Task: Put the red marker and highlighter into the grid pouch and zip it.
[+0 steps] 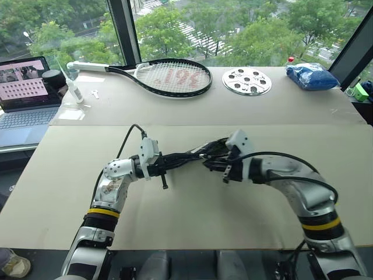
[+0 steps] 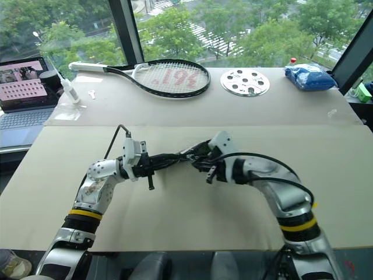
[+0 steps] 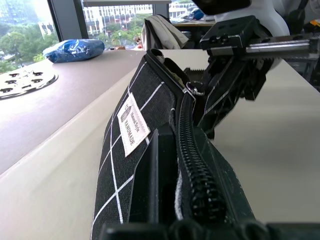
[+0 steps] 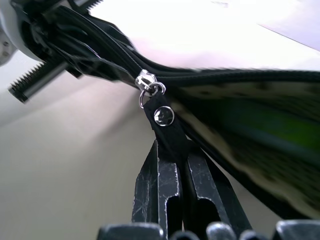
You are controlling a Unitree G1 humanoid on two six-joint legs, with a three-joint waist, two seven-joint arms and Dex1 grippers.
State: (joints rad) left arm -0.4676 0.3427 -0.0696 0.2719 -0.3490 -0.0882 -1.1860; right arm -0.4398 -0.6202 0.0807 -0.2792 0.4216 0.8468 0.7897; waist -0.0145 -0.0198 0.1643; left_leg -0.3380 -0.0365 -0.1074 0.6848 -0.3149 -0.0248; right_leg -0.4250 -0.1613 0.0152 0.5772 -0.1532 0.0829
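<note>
Beige bench (image 1: 192, 221) below a wide window, trees beyond the glass. Held above mid-bench between both arms: grid pouch (image 3: 131, 150), black with white grid lines and a small white label, raised clear of the surface and stretched roughly level. Clamped at one end by left gripper (image 1: 165, 169), fingers clenched on the pouch fabric beside the zipper. Gripped at the other side by right gripper (image 4: 172, 150), fingers closed tight on the black zipper pull strap (image 4: 167, 125), its silver slider (image 4: 146, 80) sitting partway along the teeth. Zipper shut on the left gripper's side of the slider, mouth gaping past it. Glimpsed inside the gaping mouth in the right wrist view: something light green, likely highlighter (image 4: 270, 122), blurred. Red marker impossible to make out.

Farther back along the bench: black tennis racket (image 1: 169, 76) with white handle, round white perforated disc (image 1: 247, 80), blue bag (image 1: 312, 76) near the far right corner. Off to the left: open laptop (image 1: 26, 99), small white tube (image 1: 73, 88) beside it.
</note>
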